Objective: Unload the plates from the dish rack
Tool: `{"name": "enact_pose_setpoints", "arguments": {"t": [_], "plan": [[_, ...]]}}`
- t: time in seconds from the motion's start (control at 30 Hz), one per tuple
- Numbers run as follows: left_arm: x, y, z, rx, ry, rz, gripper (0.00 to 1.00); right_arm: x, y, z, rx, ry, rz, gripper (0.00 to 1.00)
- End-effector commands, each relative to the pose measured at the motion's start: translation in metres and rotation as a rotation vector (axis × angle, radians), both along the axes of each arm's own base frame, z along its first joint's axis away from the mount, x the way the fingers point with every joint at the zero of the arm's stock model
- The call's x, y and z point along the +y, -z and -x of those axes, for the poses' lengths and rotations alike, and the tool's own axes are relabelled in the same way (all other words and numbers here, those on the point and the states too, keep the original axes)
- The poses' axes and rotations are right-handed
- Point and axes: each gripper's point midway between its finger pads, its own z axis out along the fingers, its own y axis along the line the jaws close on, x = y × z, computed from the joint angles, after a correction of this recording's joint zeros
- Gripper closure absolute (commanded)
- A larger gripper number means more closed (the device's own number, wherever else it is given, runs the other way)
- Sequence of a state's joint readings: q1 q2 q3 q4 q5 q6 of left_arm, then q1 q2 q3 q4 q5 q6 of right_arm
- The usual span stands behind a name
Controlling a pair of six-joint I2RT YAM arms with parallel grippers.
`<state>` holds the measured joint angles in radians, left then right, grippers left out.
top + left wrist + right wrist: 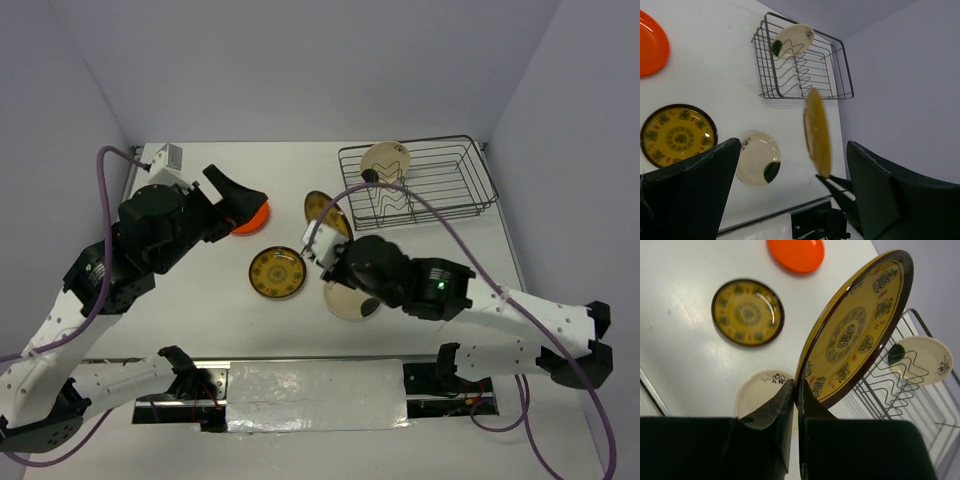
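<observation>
Clamped tight in right gripper (796,390): lower rim of held patterned plate (855,330), on edge, running lower centre to upper right of wrist frame. Left gripper (793,145) gaping, grasping nothing, above orange plate (252,220), centre left overhead. Flat on table (200,295), mid-frame: second patterned plate (277,271), cream plate (345,302). Upright in dish rack (450,190), upper right: racked cream plate (386,158).

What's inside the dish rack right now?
One cream plate stands upright at one end of the dish rack. Its other slots look empty; a purple cable hides part of one corner.
</observation>
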<state>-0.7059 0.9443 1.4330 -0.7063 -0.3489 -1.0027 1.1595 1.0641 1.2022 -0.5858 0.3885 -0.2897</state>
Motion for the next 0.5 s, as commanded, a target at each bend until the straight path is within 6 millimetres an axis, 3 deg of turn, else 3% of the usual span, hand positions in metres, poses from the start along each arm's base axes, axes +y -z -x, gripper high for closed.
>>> {"name": "enact_pose_setpoints", "arguments": {"t": [0.0, 0.03, 0.07, 0.13, 0.2, 0.3, 0.47], "plan": [[-0.037, 0.002, 0.001, 0.031, 0.145, 0.076, 0.00, -0.001, 0.011, 0.001, -0.166, 0.024, 0.261, 1.00], [-0.043, 0.008, 0.000, 0.049, 0.165, 0.073, 0.00, 0.006, 0.008, 0.004, -0.172, 0.012, 0.275, 1.00], [-0.051, 0.017, -0.002, 0.073, 0.186, 0.063, 0.01, 0.018, 0.022, 0.009, -0.160, -0.022, 0.350, 1.00], [-0.061, 0.029, -0.002, 0.107, 0.228, 0.057, 0.01, 0.033, 0.018, 0.014, -0.192, -0.031, 0.378, 1.00], [-0.067, 0.050, -0.005, 0.167, 0.238, 0.015, 0.01, 0.047, 0.026, 0.017, -0.210, -0.043, 0.441, 1.00], [-0.056, 0.078, -0.008, 0.236, 0.189, -0.074, 0.07, 0.060, 0.021, 0.018, -0.221, -0.049, 0.438, 1.00], [-0.025, 0.088, -0.011, 0.226, 0.061, -0.146, 0.09, 0.064, 0.015, 0.021, -0.227, -0.069, 0.401, 1.00]]}}
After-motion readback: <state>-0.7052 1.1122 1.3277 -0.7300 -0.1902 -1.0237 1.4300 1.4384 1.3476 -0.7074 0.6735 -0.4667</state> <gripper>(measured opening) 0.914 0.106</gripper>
